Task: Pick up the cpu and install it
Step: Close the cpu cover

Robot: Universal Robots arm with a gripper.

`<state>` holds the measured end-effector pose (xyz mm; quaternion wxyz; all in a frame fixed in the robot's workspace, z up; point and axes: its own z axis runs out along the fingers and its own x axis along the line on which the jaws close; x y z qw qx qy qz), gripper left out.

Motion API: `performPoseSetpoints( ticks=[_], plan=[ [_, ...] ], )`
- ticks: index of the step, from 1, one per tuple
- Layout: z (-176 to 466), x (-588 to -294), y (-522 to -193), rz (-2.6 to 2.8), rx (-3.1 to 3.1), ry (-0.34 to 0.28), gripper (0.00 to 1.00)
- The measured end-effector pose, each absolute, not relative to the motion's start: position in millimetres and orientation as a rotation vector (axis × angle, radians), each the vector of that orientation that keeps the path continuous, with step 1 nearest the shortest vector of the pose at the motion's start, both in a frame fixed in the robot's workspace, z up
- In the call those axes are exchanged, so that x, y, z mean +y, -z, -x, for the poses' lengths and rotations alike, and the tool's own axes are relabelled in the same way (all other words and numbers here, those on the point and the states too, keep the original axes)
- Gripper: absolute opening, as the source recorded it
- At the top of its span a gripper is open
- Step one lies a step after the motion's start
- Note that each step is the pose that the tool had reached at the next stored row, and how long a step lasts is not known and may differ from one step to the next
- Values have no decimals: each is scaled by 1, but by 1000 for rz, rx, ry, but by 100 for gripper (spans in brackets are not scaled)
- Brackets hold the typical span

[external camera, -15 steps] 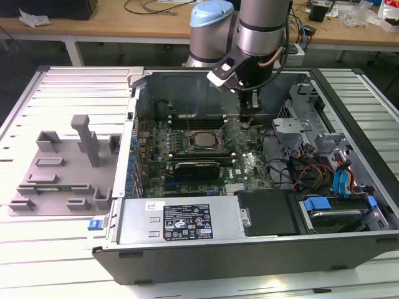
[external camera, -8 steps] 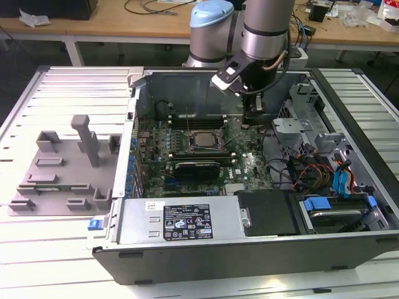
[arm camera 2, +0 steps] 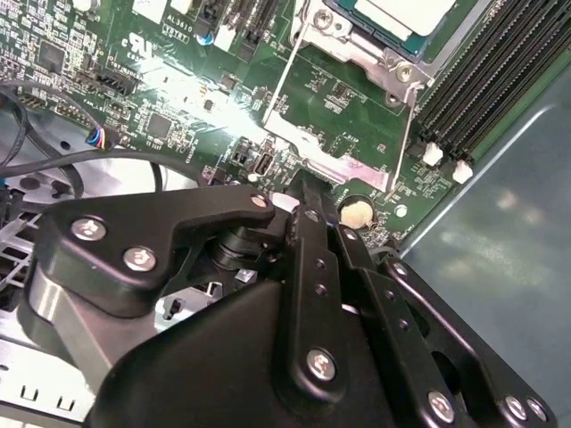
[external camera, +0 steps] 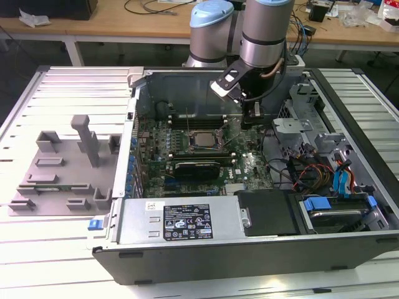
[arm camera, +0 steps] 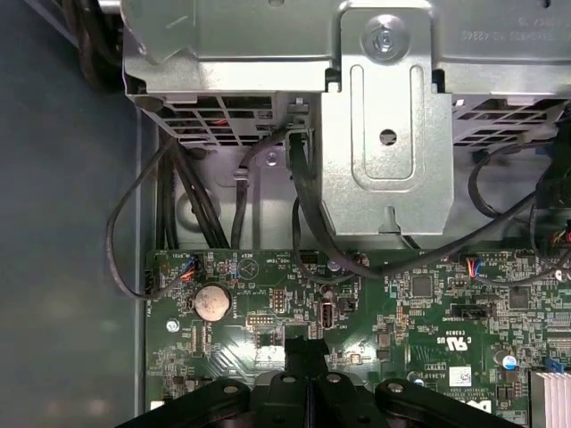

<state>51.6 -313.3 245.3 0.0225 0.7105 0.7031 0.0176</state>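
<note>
1 gripper [arm camera 2: 302,191], fingers pressed together, tip low over motherboard [arm camera: 428,303]; 1 cpu [external camera: 201,141] lying in socket [arm camera 2: 393,62]. Risk: tip scraping board components.

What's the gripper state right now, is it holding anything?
Gripper: closed, nothing visibly gripped, low over the motherboard. The cpu lies in the socket.

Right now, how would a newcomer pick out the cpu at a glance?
Look inside the open computer case, at the green motherboard on its floor. Near the board's middle sits the cpu, a flat square with a shiny silver top, unlike the long black memory slots beside it.
</note>
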Motion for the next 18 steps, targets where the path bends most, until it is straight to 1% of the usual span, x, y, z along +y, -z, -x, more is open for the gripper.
performPoseSetpoints(
  ticks=[18],
  plan=[
    [-40,-312,-247,-2195,2172,-66,11]
  ],
)
